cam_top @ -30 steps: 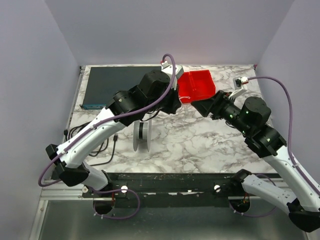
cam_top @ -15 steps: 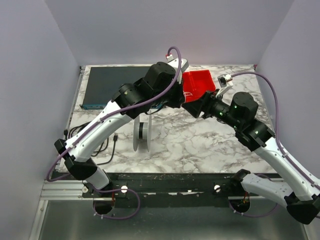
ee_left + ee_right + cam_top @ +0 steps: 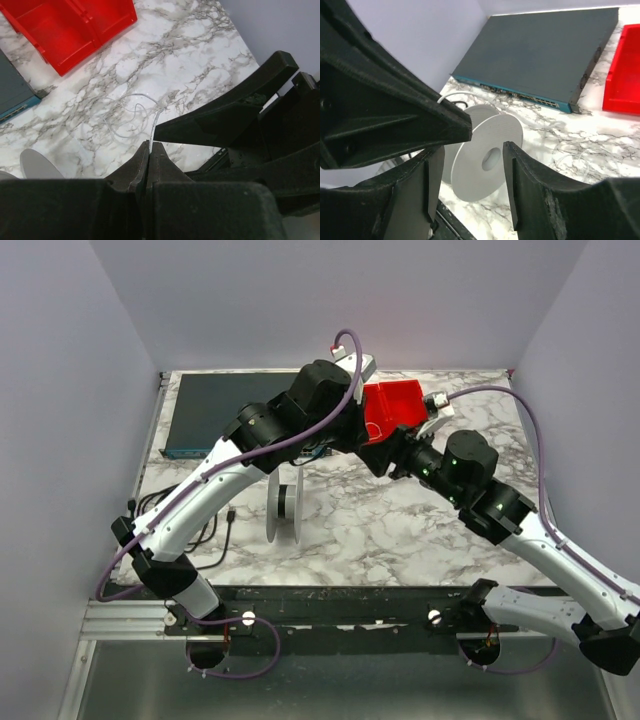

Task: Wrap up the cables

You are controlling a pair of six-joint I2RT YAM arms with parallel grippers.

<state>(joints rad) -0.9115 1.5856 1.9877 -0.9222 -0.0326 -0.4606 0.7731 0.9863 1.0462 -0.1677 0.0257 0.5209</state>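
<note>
The cable is a hair-thin white wire. In the left wrist view my left gripper (image 3: 148, 146) is shut on a strand of the cable (image 3: 155, 122), which hangs in a loose tangle of loops (image 3: 127, 117) above the marble table. The right gripper's black fingers (image 3: 220, 122) sit close beside the strand. In the right wrist view my right gripper (image 3: 472, 150) is open and empty, with the left gripper's finger (image 3: 405, 117) just in front and a white strand (image 3: 451, 95) at its tip. From above, both grippers, left (image 3: 348, 440) and right (image 3: 375, 458), meet near the red bin.
A white spool (image 3: 285, 505) stands upright on the table and also shows in the right wrist view (image 3: 487, 155). A red bin (image 3: 395, 408) sits at the back. A dark network switch (image 3: 225, 410) lies at the back left. Black cords (image 3: 195, 530) trail at the left edge.
My right arm has swung left until its open gripper is right beside the left gripper. My left arm shifted slightly right and toward the red bin, still holding the cable.
</note>
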